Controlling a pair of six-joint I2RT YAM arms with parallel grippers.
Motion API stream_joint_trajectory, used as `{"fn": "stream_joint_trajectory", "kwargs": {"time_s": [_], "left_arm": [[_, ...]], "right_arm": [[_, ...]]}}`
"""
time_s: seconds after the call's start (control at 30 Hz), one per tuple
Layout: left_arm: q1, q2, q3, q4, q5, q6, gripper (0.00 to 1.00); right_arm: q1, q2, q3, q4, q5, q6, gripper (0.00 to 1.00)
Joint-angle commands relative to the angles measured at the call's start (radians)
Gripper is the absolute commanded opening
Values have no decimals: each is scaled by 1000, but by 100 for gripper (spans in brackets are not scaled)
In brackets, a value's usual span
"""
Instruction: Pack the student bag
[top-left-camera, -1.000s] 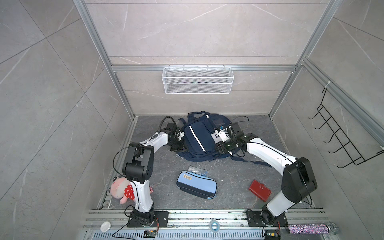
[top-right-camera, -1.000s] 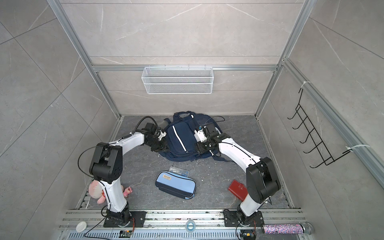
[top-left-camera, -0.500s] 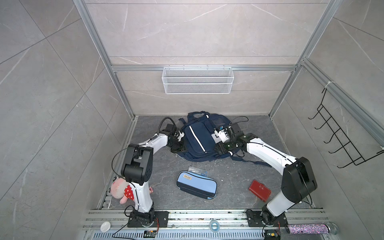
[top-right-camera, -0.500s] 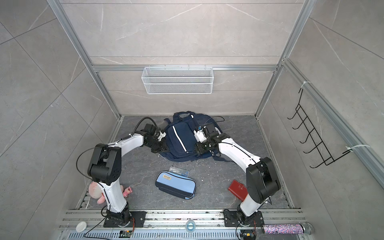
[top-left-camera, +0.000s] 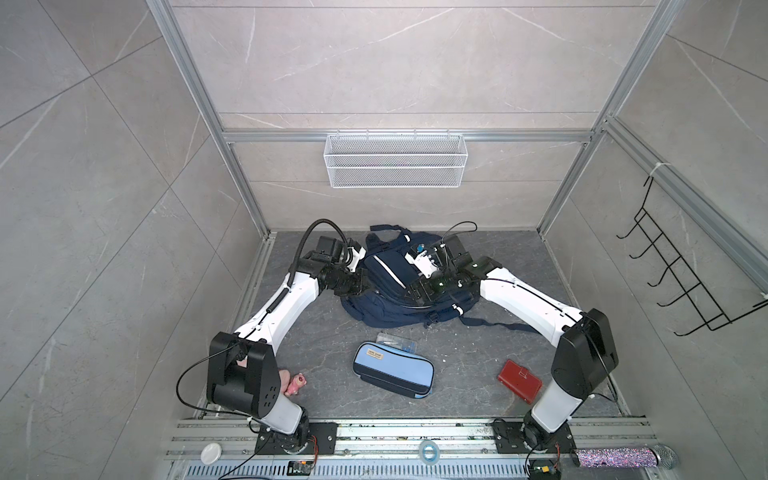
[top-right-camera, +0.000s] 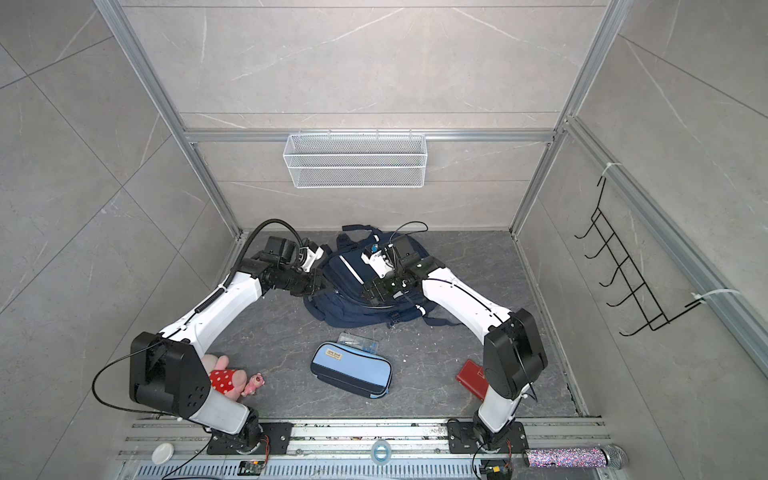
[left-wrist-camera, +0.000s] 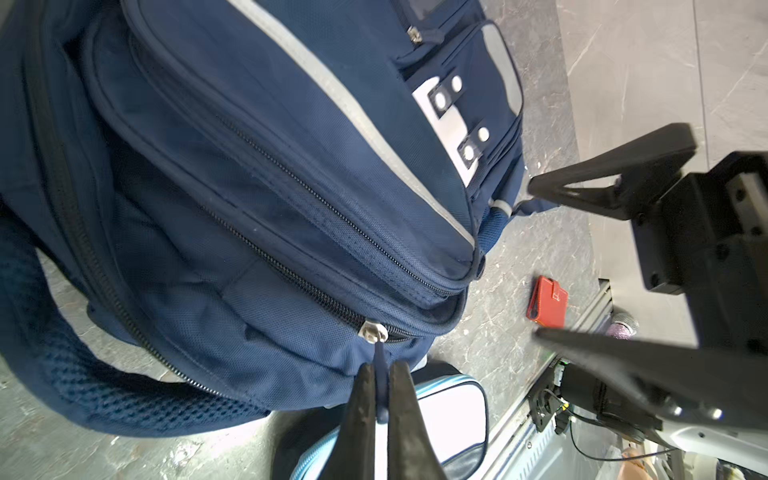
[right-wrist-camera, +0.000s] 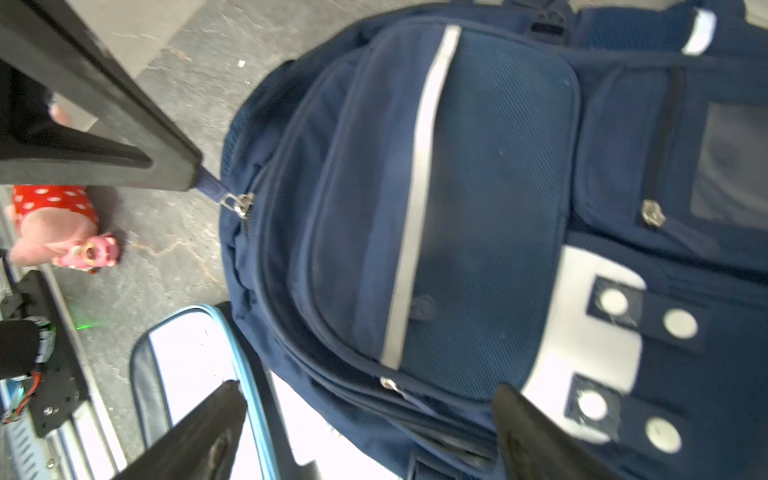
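**Q:** Where is the student bag, and what are the arms doing to it?

**A:** The navy student bag (top-left-camera: 386, 316) lies front panel up at the rear middle of the grey tabletop, close to the back edge. The left gripper (left-wrist-camera: 381, 370) is clenched on the navy fabric zip pull (left-wrist-camera: 379, 353) of one of the bag's larger compartments, on the bag's left side. The right gripper (right-wrist-camera: 368, 388) hovers over the front pocket with its jaws spread wide and nothing between them.

**Q:** Has anything been packed?

**A:** It seems not. In both top views, four loose things lie outside the bag. A light-blue pencil case (top-left-camera: 392, 370) sits mid-tabletop towards the front edge, with a small clear plastic box (top-left-camera: 397, 338) just behind it. A red wallet (top-left-camera: 519, 380) is near the front right corner. A pink plush toy (top-right-camera: 226, 380) in red polka dots is at the front left corner, by the left arm's base.

**Q:** Is the bag open?

**A:** The gripped zip looks mostly closed. There may be a small gap past the slider, but the wrist view is too oblique to be sure. I judge the task to be at its start: the compartment has yet to be opened, and then every item needs to go in.
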Motion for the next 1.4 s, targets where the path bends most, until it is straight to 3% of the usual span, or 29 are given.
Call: {"fn": "stream_joint_trajectory", "kwargs": {"time_s": [0.0,0.2,0.27,0.67,0.8,1.03,1.37], "left_arm": [[-9,-26,115,-3,50,29,0],[-27,-6,179,-1,43,15,0],[-28,-7,181,14,44,6,0],[-27,-25,180,55,45,-13,0],[-25,-36,165,58,9,-10,0],[51,-28,117,89,-152,-6,0],[179,25,65,288,-202,-84,0]], "right_arm": [[28,12,62,-26,-45,-13,100],[58,51,102,-46,-40,-28,99],[60,69,107,-39,-19,-25,94],[63,167,209,-72,88,-56,32],[63,134,180,-68,148,-62,1],[57,-8,77,-77,233,-97,0],[33,-122,33,-145,302,-112,0]]}}
